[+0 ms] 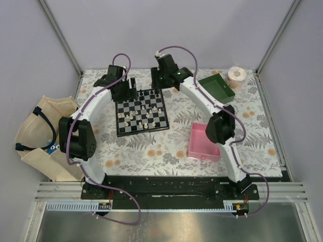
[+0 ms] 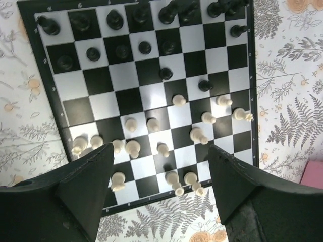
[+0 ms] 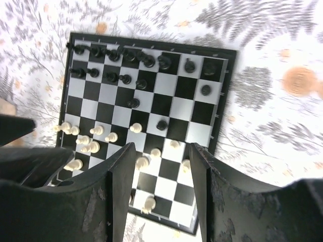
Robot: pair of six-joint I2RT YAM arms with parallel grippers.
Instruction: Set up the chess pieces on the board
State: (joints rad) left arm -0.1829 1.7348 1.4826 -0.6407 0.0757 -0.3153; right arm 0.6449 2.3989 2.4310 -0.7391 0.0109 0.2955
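Note:
The board [image 1: 143, 130] lies left of the table's middle, black and cream-white chess pieces standing on it. My left gripper [image 1: 125, 93] hovers over its far left corner, my right gripper [image 1: 164, 80] over its far right edge. In the left wrist view the left gripper [image 2: 160, 171] is wide open and holds nothing, above the white pieces [image 2: 132, 147] along the board's [image 2: 103, 106] nearest rows; black pieces [image 2: 115, 20] fill the rows beyond. In the right wrist view the right gripper [image 3: 160, 166] is open and holds nothing, high above the board [image 3: 198, 112], with white pieces [image 3: 135, 127] and a black pawn [image 3: 162, 124] below.
A pink tray [image 1: 202, 143] sits right of the board and a green tray [image 1: 217, 86] at the back right, next to a roll of tape [image 1: 236, 75]. A cloth bag [image 1: 38, 133] lies off the table's left edge. The pink tray's corner [image 2: 315, 174] shows in the left wrist view.

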